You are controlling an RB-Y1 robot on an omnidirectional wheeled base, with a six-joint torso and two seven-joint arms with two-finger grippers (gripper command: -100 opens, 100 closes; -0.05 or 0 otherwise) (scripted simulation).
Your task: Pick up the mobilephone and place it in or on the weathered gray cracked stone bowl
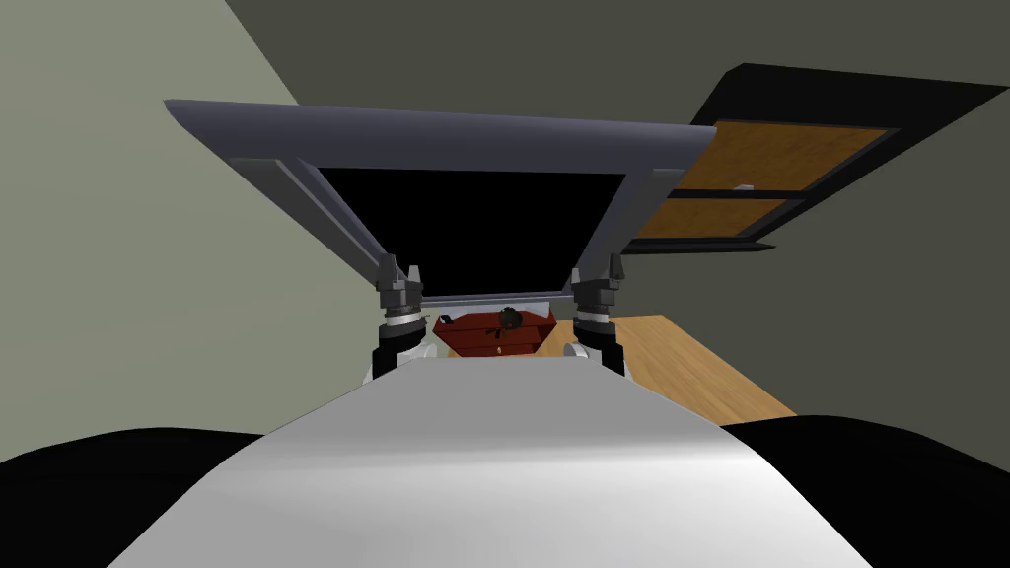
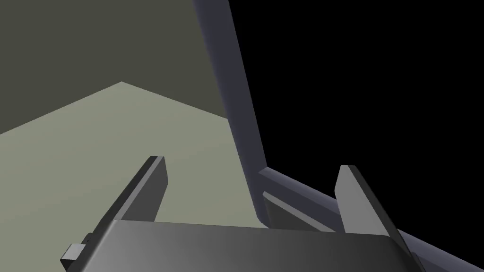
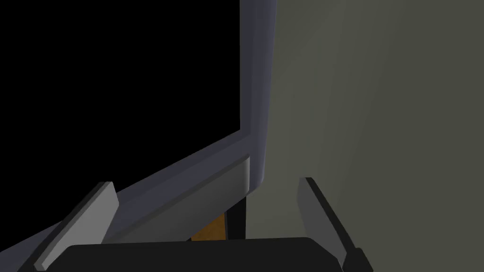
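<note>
Object point(image 1: 509, 318) between left tool point(image 1: 398, 268), right tool point(image 1: 598, 271)

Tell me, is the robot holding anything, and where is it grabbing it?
No, nothing is held. The left gripper and the right gripper both stand open and empty, fingers apart, up in front of a grey frame.

Grey frame point(image 1: 434, 123) close ahead, red cabinet point(image 1: 493, 337) below

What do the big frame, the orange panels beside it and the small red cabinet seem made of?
Frame: smooth blue-grey, soft sheen, no grain; painted metal or plastic, cannot tell. Orange panels: wood, grain streaks visible, matte. Red cabinet: probably stained or painted wood, dark red-brown; too small to see grain.
</note>
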